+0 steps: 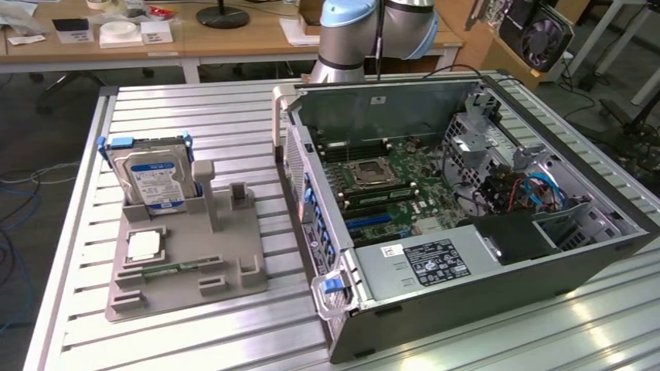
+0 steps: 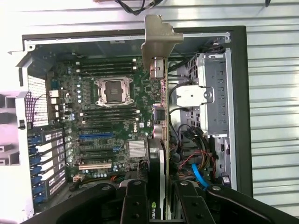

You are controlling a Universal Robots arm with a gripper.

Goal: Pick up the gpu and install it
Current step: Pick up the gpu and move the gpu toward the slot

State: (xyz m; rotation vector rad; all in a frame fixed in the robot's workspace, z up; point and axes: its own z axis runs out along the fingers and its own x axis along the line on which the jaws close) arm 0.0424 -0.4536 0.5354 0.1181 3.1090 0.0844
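Worktop [image 1: 206,325]: slatted aluminium, ribbed, shiny; wood desks [image 1: 206,42] w/ clutter behind.
Ext view: arm [image 1: 361,31] base, pale blue & grey joint, behind PC case [image 1: 577,255]; grey plastic holder [image 1: 185,270] on exterior view's left, apart from case; hard drive [image 1: 154,182] upright in holder, blue label.
Wrist view: looks into case from above; gripper [image 2: 161,205], gpu [image 2: 161,121], green motherboard [image 2: 107,121] w/ square CPU socket [image 2: 113,90] & long RAM slots, perforated metal drive cage [image 2: 212,93], red/blue cables beside it.
Case: dark sheet-metal box, lying open side up.
Gpu shape: thin flat card seen edge-on; silvery bent bracket [image 2: 158,39] at end away from gripper, over case rim; green logo near gripped end.
Gripper state: black fingers [image 2: 135,203] partway closed, one each side of card, clamping it.
Gpu vs gripper: between fingers, running straight out from them, over strip between motherboard & drive cage; whether touching board, can't tell.
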